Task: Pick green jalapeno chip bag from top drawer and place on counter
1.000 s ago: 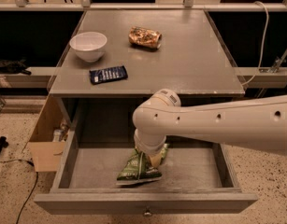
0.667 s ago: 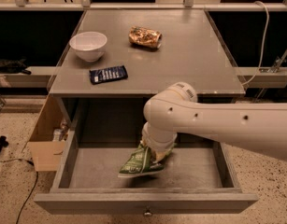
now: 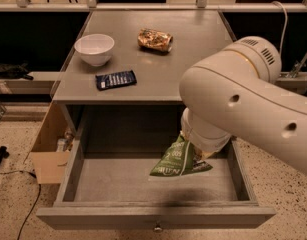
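Now the green jalapeno chip bag (image 3: 177,163) is hanging tilted above the floor of the open top drawer (image 3: 110,184), toward 3 o'clock of its middle. The gripper (image 3: 193,142), tucked under the arm's wrist, is clamping the bag's upper corner. The counter (image 3: 193,59) is lying at 12 o'clock, carrying a white bowl (image 3: 94,48).

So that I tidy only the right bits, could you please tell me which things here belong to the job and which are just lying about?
In the job: green chip bag, hanging from the pincer over the open drawer; counter.
Lying about: white bowl, brown snack packet, dark blue packet, cardboard box.
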You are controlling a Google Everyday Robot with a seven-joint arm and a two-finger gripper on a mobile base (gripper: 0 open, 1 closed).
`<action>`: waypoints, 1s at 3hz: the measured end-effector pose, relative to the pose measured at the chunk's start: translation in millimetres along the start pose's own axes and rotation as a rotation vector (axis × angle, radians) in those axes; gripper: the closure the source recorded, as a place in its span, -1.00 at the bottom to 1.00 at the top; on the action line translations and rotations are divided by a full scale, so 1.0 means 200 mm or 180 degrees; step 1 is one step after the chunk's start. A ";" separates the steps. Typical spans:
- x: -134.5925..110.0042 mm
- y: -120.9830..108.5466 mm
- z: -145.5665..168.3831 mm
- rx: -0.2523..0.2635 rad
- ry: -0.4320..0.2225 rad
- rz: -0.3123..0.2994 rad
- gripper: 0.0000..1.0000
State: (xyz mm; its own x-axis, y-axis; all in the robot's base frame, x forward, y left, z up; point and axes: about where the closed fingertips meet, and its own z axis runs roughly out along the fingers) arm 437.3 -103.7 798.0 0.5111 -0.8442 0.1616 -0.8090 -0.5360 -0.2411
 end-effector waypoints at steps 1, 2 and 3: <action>0.01 -0.01 -0.01 0.0052 -0.0031 0.0032 1.00; 0.33 -0.04 -0.22 0.0613 -0.0178 0.0497 1.00; 0.68 -0.01 -0.44 0.1071 -0.0377 0.0825 1.00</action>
State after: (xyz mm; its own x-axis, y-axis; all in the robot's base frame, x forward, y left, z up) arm 483.2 -216.0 904.0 0.3492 -0.9356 -0.0513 -0.7854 -0.2624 -0.5607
